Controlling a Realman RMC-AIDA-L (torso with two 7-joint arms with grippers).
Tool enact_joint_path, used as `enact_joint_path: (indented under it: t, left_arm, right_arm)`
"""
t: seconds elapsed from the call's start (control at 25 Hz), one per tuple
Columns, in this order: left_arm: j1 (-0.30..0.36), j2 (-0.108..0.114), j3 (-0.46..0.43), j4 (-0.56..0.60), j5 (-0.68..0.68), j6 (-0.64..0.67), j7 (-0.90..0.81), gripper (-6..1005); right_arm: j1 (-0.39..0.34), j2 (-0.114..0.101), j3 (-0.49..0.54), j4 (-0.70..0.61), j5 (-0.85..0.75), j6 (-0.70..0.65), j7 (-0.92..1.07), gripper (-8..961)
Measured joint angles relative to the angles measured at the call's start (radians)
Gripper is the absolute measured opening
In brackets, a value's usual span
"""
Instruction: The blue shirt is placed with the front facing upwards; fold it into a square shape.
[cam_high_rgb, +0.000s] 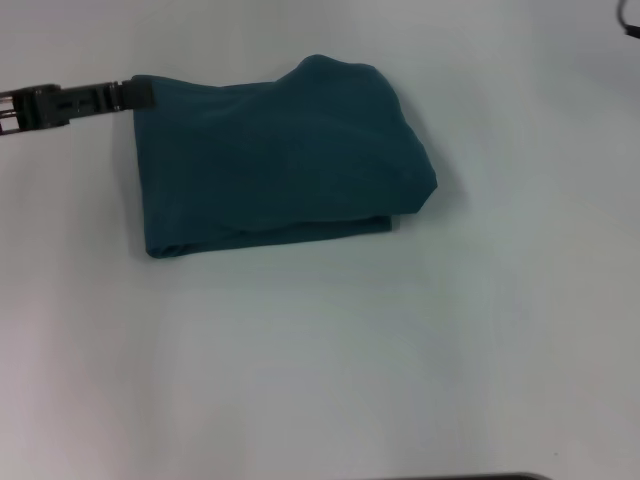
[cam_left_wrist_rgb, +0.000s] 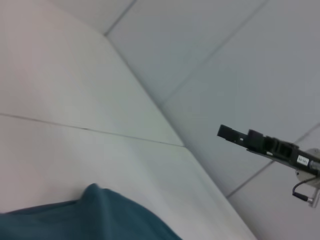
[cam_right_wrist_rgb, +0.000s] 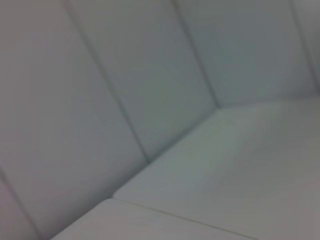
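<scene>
From the head, your shirt (cam_high_rgb: 275, 155) lies folded mid-table, long axis running left to right, and your left gripper (cam_high_rgb: 138, 94) sits right at its far-left corner, so that arm is the nearer one; whether it's pinching the cloth, you can't tell. Left wrist: a teal fold pokes in, right gripper (cam_left_wrist_rgb: 226, 132) hanging well off. Right wrist: only bare table (cam_right_wrist_rgb: 240, 165) and wall.

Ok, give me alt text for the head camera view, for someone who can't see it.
A dark teal-blue shirt lies folded into a rough rectangle on a white table. The left gripper reaches in from the left edge, its jaws at the shirt's far left corner. Only a sliver of the right arm shows at the top right.
</scene>
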Motion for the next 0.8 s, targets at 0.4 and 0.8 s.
enact_joint_path:
  t: [0.4, 0.8]
  left_arm:
    - [0.082, -0.034, -0.086, 0.02, -0.057, 0.217, 0.433, 752]
    - [0.169, -0.005, -0.069, 0.139, -0.027, 0.233, 0.587, 752]
  right_arm:
    - [-0.264, 0.042, -0.056, -0.132, 0.077, -0.393, -0.466, 918]
    - [-0.317, 0.041, -0.124, 0.083, 0.085, -0.518, -0.73, 915]
